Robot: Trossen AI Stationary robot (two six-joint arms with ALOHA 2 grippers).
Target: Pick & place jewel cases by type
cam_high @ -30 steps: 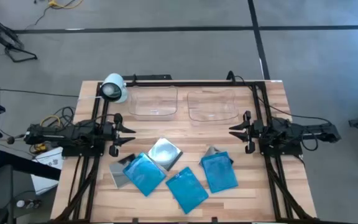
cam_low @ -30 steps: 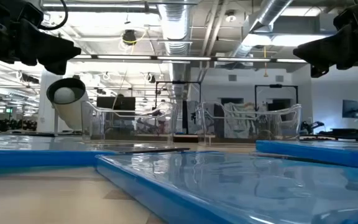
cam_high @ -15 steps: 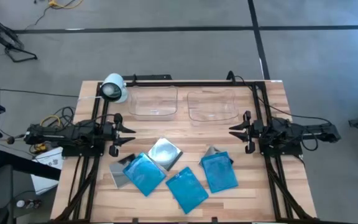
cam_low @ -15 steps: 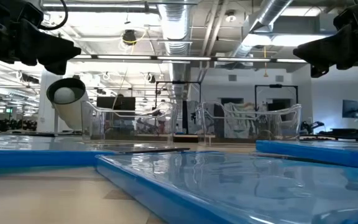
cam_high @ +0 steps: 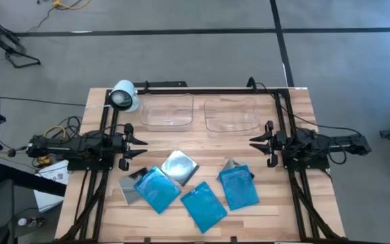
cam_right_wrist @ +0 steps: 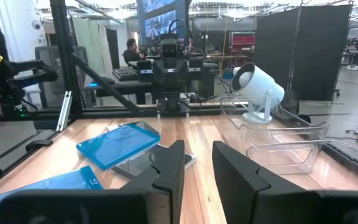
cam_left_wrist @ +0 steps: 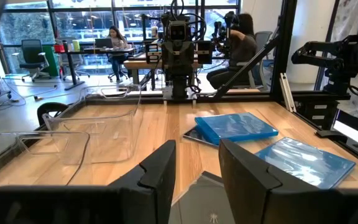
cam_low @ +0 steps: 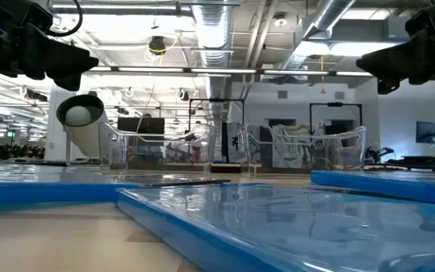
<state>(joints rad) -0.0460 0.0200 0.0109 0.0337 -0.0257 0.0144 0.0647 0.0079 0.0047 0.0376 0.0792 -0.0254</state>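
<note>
Cases (cam_high: 204, 207): flat square plastic, blue/silvery | left fingers (cam_high: 139, 146) apart | right fingers (cam_high: 256, 142) apart

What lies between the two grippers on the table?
In the high view, only bare table lies between the left gripper and right gripper; trays sit behind, jewel cases in front.

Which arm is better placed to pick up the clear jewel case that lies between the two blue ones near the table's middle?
Probably the left. The clear jewel case lies nearer the left gripper, which is open. The right gripper, also open, hangs closer to the blue jewel case on its side.
</note>
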